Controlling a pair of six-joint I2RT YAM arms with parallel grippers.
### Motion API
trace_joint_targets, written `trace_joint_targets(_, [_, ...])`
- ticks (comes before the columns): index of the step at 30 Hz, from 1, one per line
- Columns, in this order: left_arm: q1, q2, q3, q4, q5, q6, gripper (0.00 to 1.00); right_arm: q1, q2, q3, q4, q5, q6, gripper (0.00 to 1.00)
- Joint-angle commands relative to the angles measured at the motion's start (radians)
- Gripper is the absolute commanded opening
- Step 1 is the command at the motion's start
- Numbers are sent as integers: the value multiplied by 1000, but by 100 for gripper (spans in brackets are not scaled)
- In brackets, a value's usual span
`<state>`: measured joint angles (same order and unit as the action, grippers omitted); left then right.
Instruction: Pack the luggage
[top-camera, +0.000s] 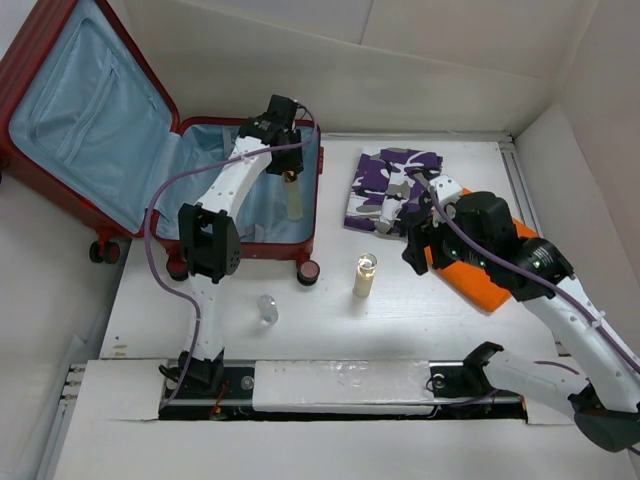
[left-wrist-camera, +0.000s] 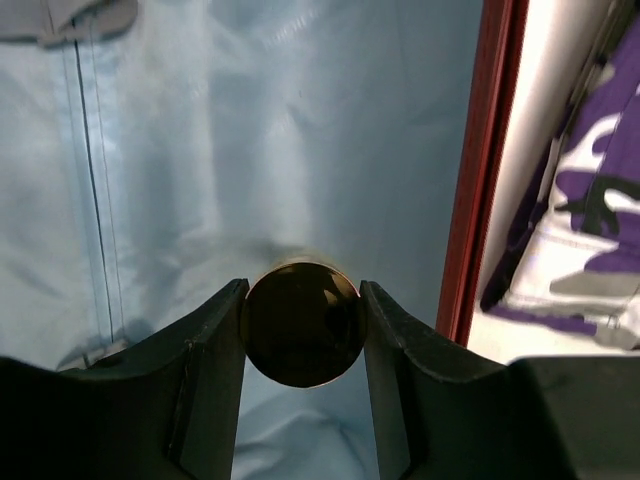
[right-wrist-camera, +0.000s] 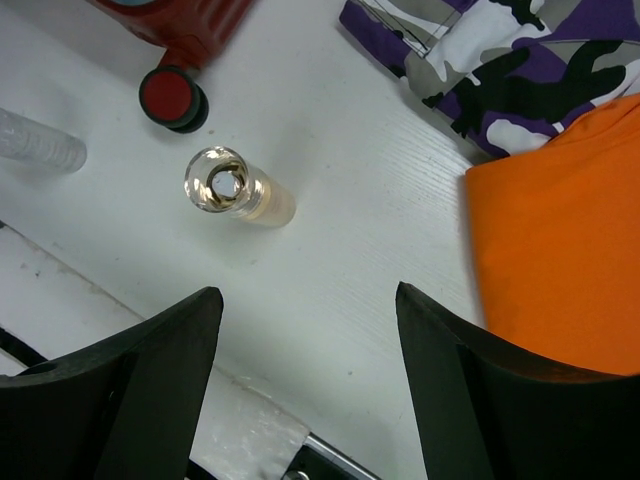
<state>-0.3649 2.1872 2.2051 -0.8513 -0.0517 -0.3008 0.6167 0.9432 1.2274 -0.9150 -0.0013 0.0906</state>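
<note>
I have the luggage (top-camera: 262, 248) lying open at the far left of the bench (top-camera: 330, 330). Its ribbed dark red shell is hard and glossy, its lining a soft, wrinkled light blue. The lid leans back beyond the bench's left edge.

My left hand (top-camera: 290, 172) hangs over the luggage's lower half, near its right wall. It is clamped on a slim cream bottle (top-camera: 296, 200). On the left wrist camera the bottle's round, dull-gold end (left-wrist-camera: 303, 325) sits squarely between the black fingers (left-wrist-camera: 215, 370).

My right hand (right-wrist-camera: 310, 310) is well to the right of the luggage, above bare white wood-grained bench, with its jaws spread wide and nothing between them.

Just to the right of the luggage's red-hubbed wheel (right-wrist-camera: 170, 97) stands a second cream cylinder with a clear glassy cap (right-wrist-camera: 235, 190). A small clear bottle (top-camera: 266, 308) lies left of it.

Right of the luggage is a folded purple, white and grey camouflage cloth (top-camera: 385, 185). A flat, matte orange cloth (right-wrist-camera: 560, 240) lies further right still, its edge touching the camouflage one.
</note>
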Motion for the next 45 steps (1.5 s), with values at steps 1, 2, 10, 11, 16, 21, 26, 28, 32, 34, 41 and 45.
trace_joint_targets(1, [21,37,33,64,6,12,15,6,9,20,14,20,17,76])
trace_joint_targets(2, [21,37,33,84,-5,12,19,6,20,20,15,20,26,76])
trace_joint_targets(10, [32,163,59,260,-40,12,28,15,75,7,24,49,54,76])
trace_joint_targets(11, [41,181,59,273,-31,12,28,15,84,18,24,58,54,76])
trace_joint_targets(16, [50,216,59,330,3,3,24,15,106,46,5,98,63,76])
trace_joint_targets(21, [60,226,68,348,38,12,24,15,106,64,-4,119,63,76])
trace_joint_targets(26, [60,203,47,360,67,12,53,15,115,87,-4,130,63,76])
trace_joint_targets(28, [60,175,33,371,82,12,65,15,115,87,-4,141,63,76])
trace_joint_targets(32, [60,44,2,371,92,12,78,15,115,87,-4,141,54,76])
trace_joint_targets(34, [60,-9,-16,371,102,12,80,15,115,87,5,132,54,76])
trace_joint_targets(41, [-124,-398,-382,411,87,22,77,15,34,107,25,233,86,76])
trace_joint_targets(45, [-308,-591,-637,411,29,-20,77,-37,-9,144,-8,342,127,77])
